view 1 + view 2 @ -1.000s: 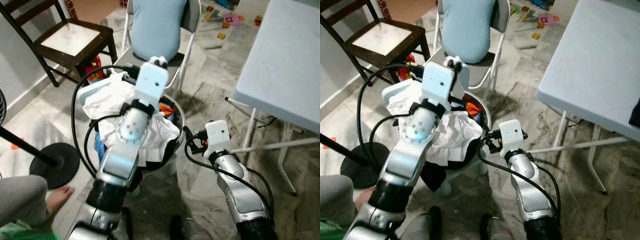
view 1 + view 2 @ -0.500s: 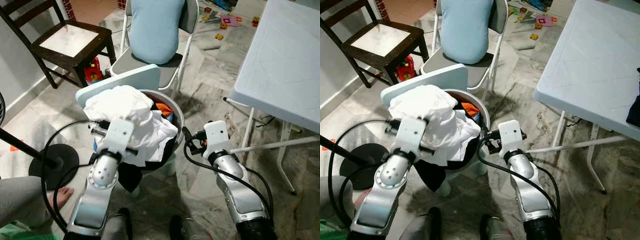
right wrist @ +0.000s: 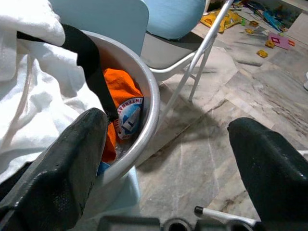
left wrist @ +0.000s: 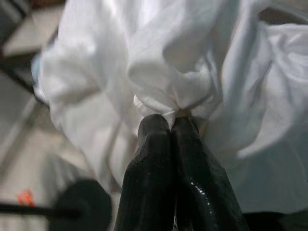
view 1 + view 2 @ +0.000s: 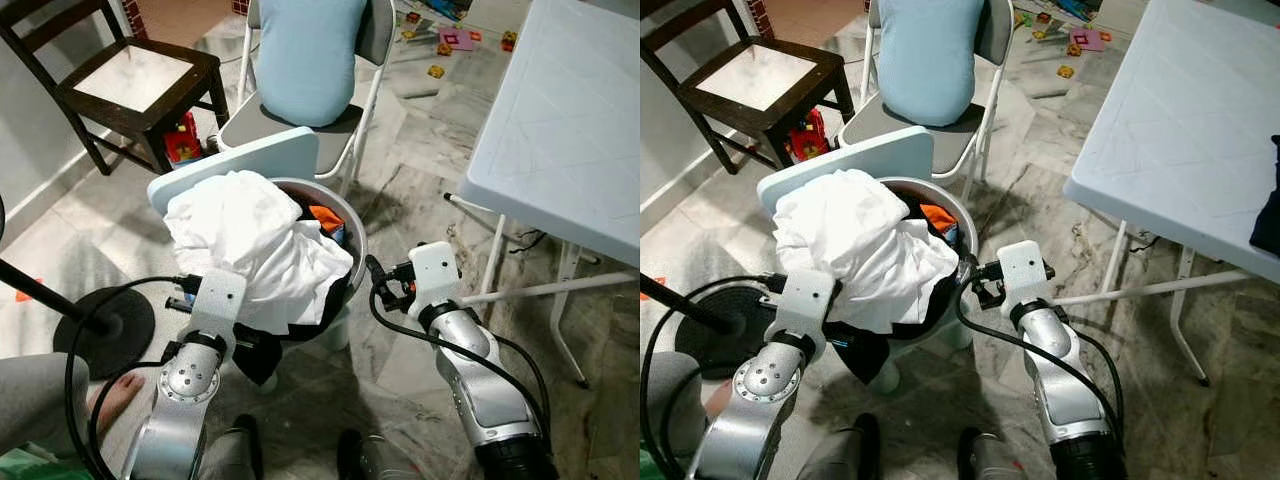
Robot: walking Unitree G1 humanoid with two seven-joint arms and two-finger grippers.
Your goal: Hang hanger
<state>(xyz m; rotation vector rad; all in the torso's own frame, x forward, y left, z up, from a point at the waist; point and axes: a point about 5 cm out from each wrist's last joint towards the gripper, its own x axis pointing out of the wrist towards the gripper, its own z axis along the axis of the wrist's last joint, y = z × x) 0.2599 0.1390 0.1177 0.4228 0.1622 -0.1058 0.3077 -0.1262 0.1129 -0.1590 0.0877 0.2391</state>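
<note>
Pinching a bunched fold of white cloth (image 4: 183, 72) between its two black fingertips (image 4: 154, 130), the left gripper (image 4: 172, 126) is closed tight on the fabric, the jaws pressed together with the cloth gathered right at their tips. In the head views the left arm sits low at the near left side of the basin, its wrist housing against the draped edge of that same white cloth (image 5: 255, 240).

The right gripper (image 3: 168, 144) hangs just beside the basin's right rim with its fingers spread wide apart, holding nothing. Between the fingers the wrist view looks past the rim into the basin and onto the marble floor (image 3: 202, 144).

A round grey metal basin (image 5: 352, 235) stands on a small pale blue chair, heaped with laundry. The white cloth covers most of the pile and spills over the near rim. Beneath it lie an orange garment (image 3: 122, 98) with a round printed patch, a black strap or strip of fabric (image 3: 89, 57), and dark clothing hanging over the front edge (image 5: 262, 350). No hanger can be made out among the laundry.

The small chair's pale blue backrest rises at the basin's far side. Behind it stands a folding chair (image 5: 340, 130) with a light blue cushion (image 5: 305, 55), a dark wooden chair (image 5: 130, 80) to the left, and a white folding table (image 5: 560, 130) to the right.
</note>
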